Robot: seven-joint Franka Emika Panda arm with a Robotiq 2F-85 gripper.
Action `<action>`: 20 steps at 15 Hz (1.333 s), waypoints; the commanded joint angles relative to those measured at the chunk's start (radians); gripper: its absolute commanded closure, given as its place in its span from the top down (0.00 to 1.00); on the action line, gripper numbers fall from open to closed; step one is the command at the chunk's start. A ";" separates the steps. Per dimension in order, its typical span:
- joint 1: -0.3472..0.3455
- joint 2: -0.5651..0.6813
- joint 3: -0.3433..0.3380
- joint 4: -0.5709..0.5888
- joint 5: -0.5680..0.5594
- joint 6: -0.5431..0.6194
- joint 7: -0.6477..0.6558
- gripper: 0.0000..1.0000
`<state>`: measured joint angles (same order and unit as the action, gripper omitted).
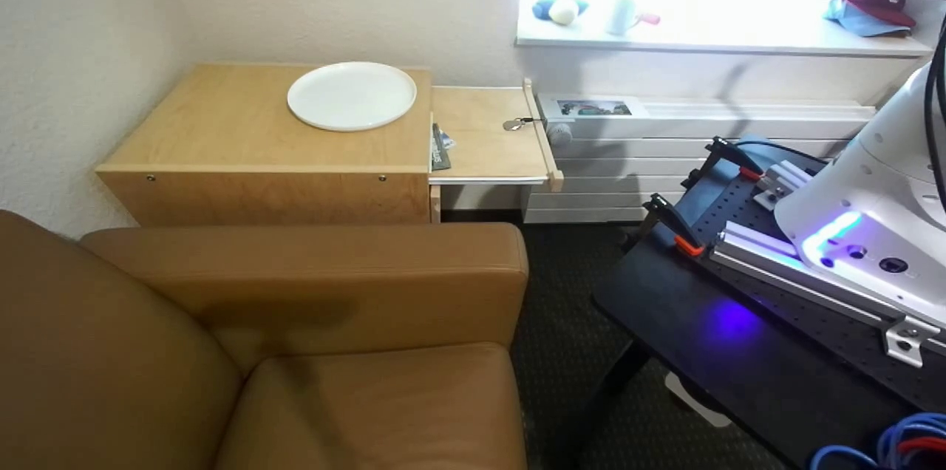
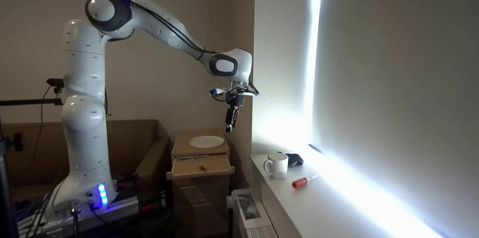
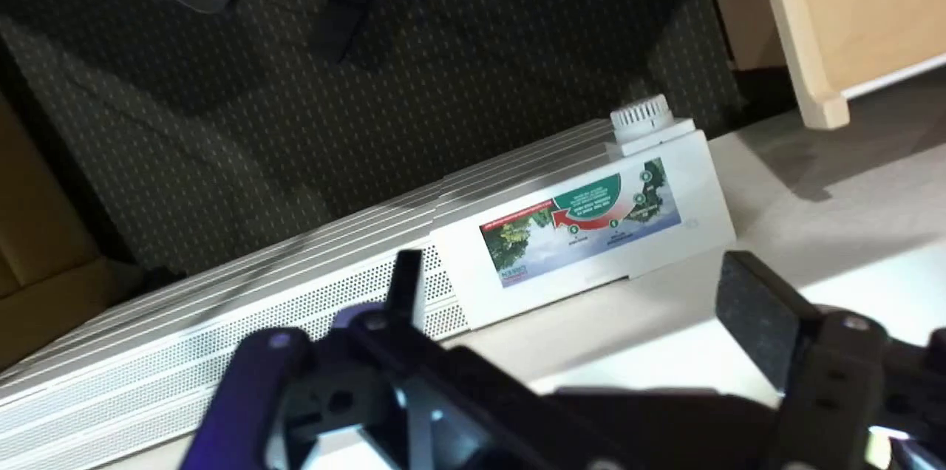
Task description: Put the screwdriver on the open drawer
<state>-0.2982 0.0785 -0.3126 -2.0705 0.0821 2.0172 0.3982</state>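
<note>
We judged ourselves at the approach: our gripper (image 3: 580, 298) hung with fingers (image 3: 757, 318) apart, nothing between them, and the screwdriver (image 2: 304, 181) lay on the sill (image 2: 318, 208), near the mug (image 2: 278, 165). Next, we reckoned, we had to centre over its handle (image 2: 299, 183); the drawer (image 2: 217, 161) could wait.

The pale shaft of the screwdriver (image 2: 300, 182) is hard to make out against the bright windowsill (image 2: 318, 208), and in an exterior view glare blurs the mug (image 1: 621, 16). The mug partly hides a dark thing (image 2: 295, 159) that cannot be identified. In the open drawer (image 1: 488, 152), a grey piece (image 1: 441, 154) seems to run in under the cabinet top (image 1: 214, 137); its lettering is too small to read. The wrist view's right edge cuts off the drawer, its lower edge the base of the jaws. In an exterior view the right edge cuts the robot arm (image 1: 879, 182), the lower edge the sofa (image 1: 369, 396).
</note>
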 commanded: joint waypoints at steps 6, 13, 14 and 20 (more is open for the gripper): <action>-0.116 0.287 -0.076 0.338 0.167 -0.037 0.075 1.00; -0.121 0.585 -0.067 0.586 0.225 0.086 0.484 1.00; -0.137 0.634 -0.065 0.639 0.232 0.085 0.536 1.00; -0.253 0.844 -0.094 0.965 0.237 -0.050 0.839 1.00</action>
<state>-0.4986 0.8285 -0.3913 -1.3003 0.2905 2.0878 1.1201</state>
